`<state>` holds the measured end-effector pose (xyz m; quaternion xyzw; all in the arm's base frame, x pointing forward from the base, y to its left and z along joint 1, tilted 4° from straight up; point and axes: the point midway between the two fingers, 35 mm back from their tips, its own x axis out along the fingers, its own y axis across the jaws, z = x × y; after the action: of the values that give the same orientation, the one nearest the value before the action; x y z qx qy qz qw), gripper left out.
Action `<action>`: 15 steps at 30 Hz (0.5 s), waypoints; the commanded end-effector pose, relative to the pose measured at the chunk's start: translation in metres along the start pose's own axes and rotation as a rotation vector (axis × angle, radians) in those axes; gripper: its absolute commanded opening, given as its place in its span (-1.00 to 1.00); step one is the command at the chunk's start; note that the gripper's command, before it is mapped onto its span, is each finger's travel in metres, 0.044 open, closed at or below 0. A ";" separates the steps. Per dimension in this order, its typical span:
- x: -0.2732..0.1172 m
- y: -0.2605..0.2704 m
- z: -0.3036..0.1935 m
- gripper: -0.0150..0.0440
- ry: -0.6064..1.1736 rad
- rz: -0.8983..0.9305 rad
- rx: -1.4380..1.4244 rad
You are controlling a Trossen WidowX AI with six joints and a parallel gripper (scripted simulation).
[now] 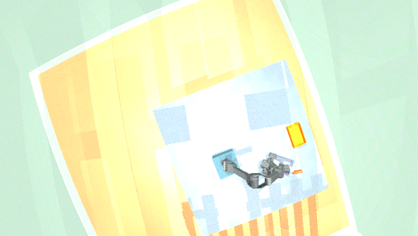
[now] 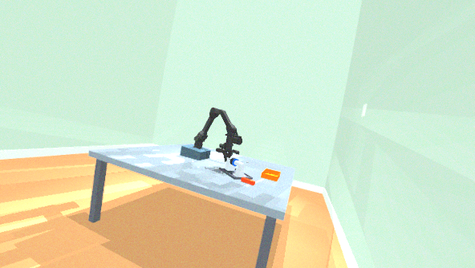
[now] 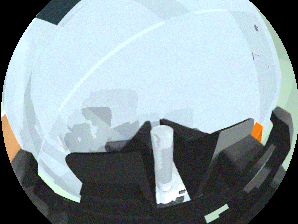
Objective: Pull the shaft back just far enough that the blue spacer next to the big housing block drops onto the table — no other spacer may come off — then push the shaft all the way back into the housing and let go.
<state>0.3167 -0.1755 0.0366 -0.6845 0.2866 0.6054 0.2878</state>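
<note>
Hand (image 1: 268, 166) (image 2: 227, 159) (image 3: 162, 131) shut around the shaft (image 3: 162, 156), pale and smooth (blue spacer (image 2: 234, 162) quite vivid beside white).

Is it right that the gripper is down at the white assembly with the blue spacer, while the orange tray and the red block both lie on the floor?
Not quite: the orange tray and the red block both lie on the table, as the exterior view shows. The rest of the statement stands.

A pale table (image 1: 212, 131) (image 2: 160, 166) carries a yellow-orange tray (image 1: 296, 135) (image 2: 270, 175) — near it, a small red-orange block (image 1: 297, 172) (image 2: 248, 181).
</note>
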 end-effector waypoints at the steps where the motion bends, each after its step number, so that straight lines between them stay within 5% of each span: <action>1: 0.000 0.000 0.001 -0.49 -0.003 0.000 0.002; 15: 0.000 0.000 0.003 -0.49 -0.003 0.000 0.002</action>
<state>0.3157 -0.1743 0.0364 -0.6845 0.2865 0.6054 0.2878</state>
